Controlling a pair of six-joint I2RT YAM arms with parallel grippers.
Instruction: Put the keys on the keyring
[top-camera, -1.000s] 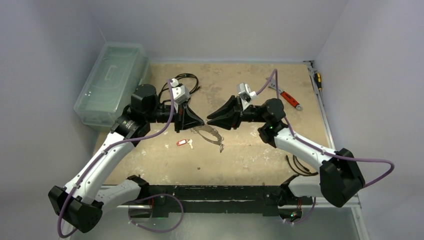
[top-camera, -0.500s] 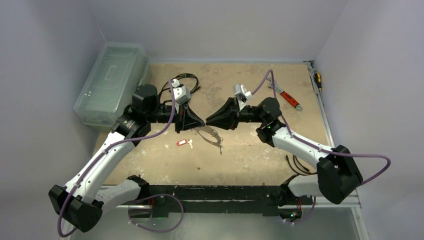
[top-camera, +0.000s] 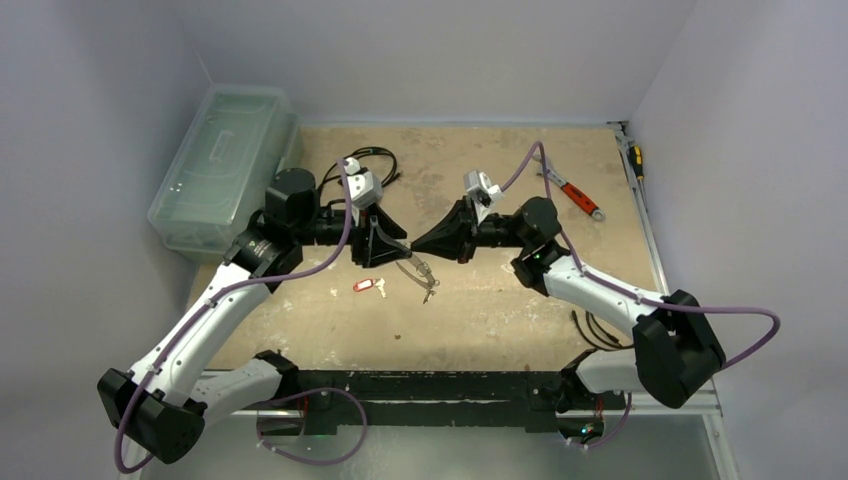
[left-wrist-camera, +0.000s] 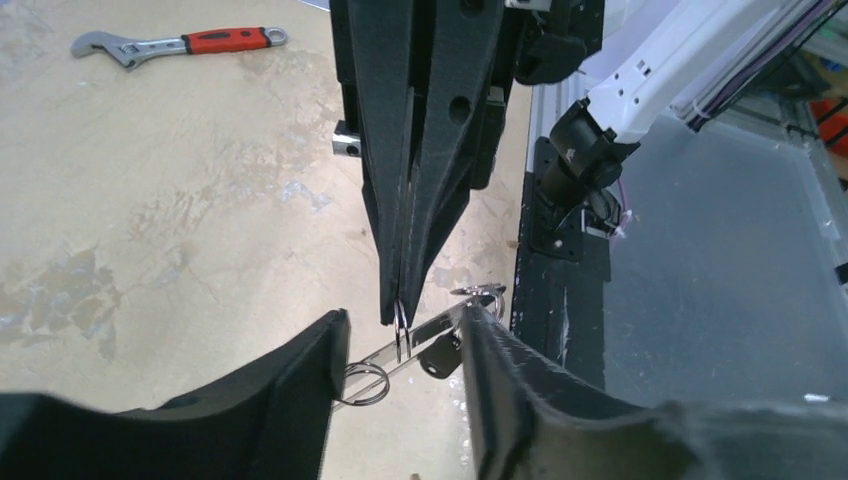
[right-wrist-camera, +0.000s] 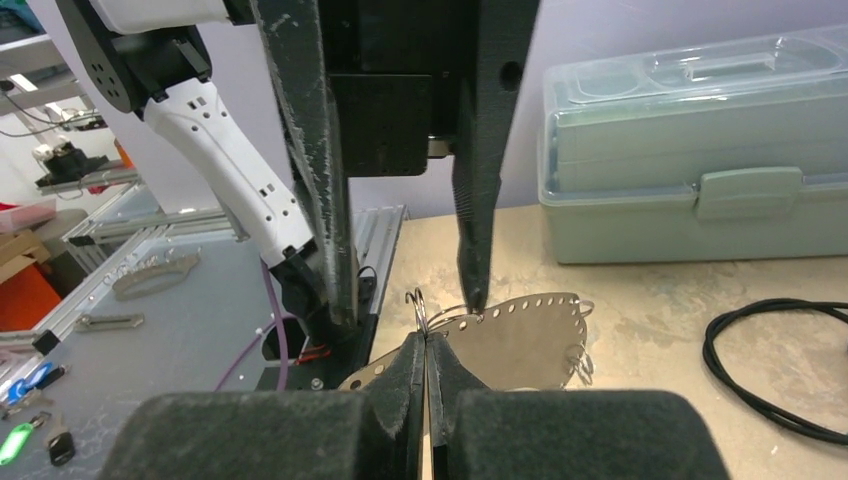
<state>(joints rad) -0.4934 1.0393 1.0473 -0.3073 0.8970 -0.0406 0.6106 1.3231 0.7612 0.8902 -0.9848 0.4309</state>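
Both arms reach in over the counter (top-camera: 500, 310) toward its middle, forearms about level, so the left gripper (top-camera: 401, 245) and right gripper (top-camera: 417, 243) meet tip to tip.

The keyring (right-wrist-camera: 520, 303) is held up off the counter between them. It's a thin grey metal band w/ a row of small holes, flat and curved, w/ small wire split rings on it.

The left fingers (left-wrist-camera: 300, 390) are matte black wedges, part-way apart. The band isn't wedged between them; it hangs from the right gripper's tips.

The right fingers (right-wrist-camera: 400, 370) are pressed together w/ almost no gap, nipping one small split ring at the very tips.

One of the keys (top-camera: 364, 285), w/ the red plastic tag, lies flat on the counter near the left fingers, a small silver one just beside it. The counter is tan, scuffed and blotchy.
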